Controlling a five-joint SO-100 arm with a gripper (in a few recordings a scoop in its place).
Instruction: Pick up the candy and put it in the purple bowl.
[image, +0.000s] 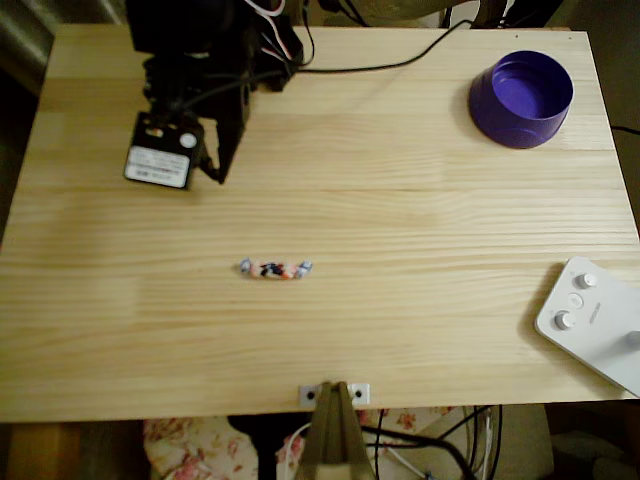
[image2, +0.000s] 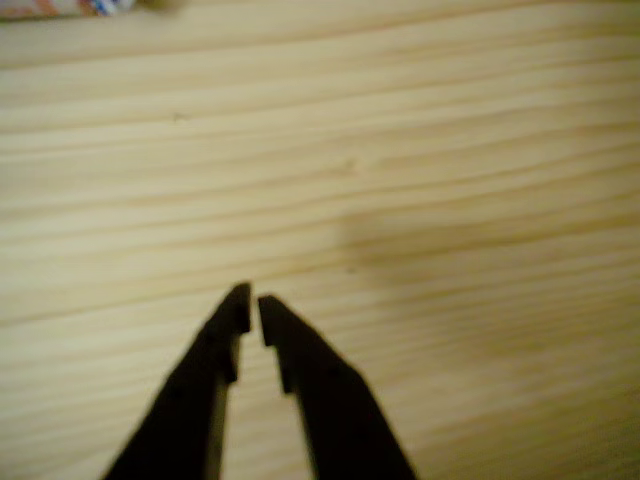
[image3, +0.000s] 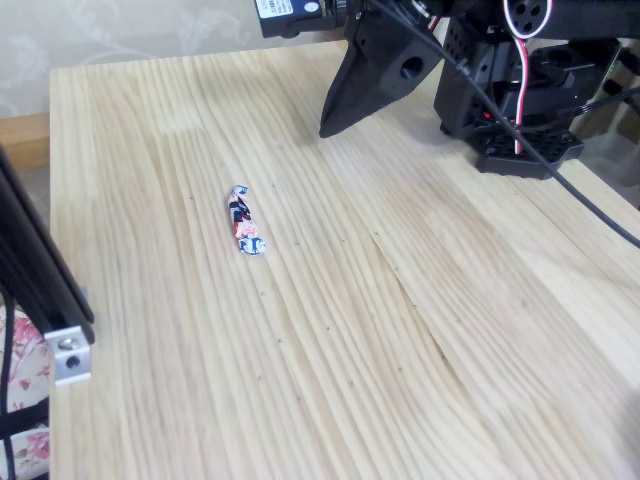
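Pale pine boards run under everything on this table (image: 400, 200), and the scene opens at its far-left corner in the overhead view, where the black gripper (image: 219, 176) hangs low over bare wood, nose pointing toward the table's middle. In the wrist view the two fingertips (image2: 240, 300) stand almost together, only a thin slit between them, gripping nothing.

Outward from that tip, the candy (image: 274, 269) lies well apart from it, on open wood near the table's centre: in the overhead view it sits below and a little to the right of the tip, toward the near edge. Its long axis runs along the grain, left to right in that view, with a twisted end at each side. The wrist view catches just a blurred sliver of it (image2: 60, 7) at the top-left corner, so it lies ahead and off to the left of the fingers' line.

Farther out, the bowl (image: 521, 98) stands at the far-right corner, well away from both. A white button device (image: 595, 320) rests at the near-right edge.
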